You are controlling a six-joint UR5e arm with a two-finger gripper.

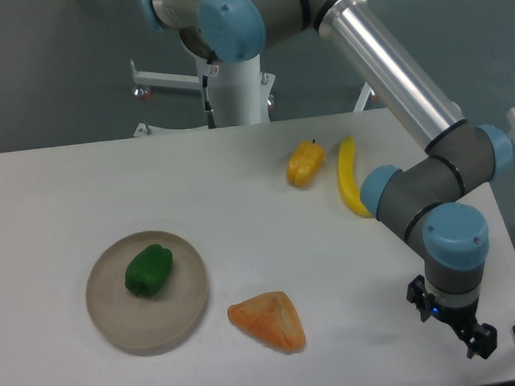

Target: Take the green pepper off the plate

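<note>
Green pepper [149,270] sits on plate [119,328], near left of table [57,196]. Gripper [462,327] hangs far right near edge, well apart; jaw gap can't be told.

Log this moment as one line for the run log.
phase: pre-approach | gripper: far right of table, nothing held | green pepper: on plate, untouched | nearby: orange wedge

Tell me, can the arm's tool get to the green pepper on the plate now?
Probably yes. The green pepper lies uncovered on the plate, nothing stands over it, and the tool is far across the table.
</note>
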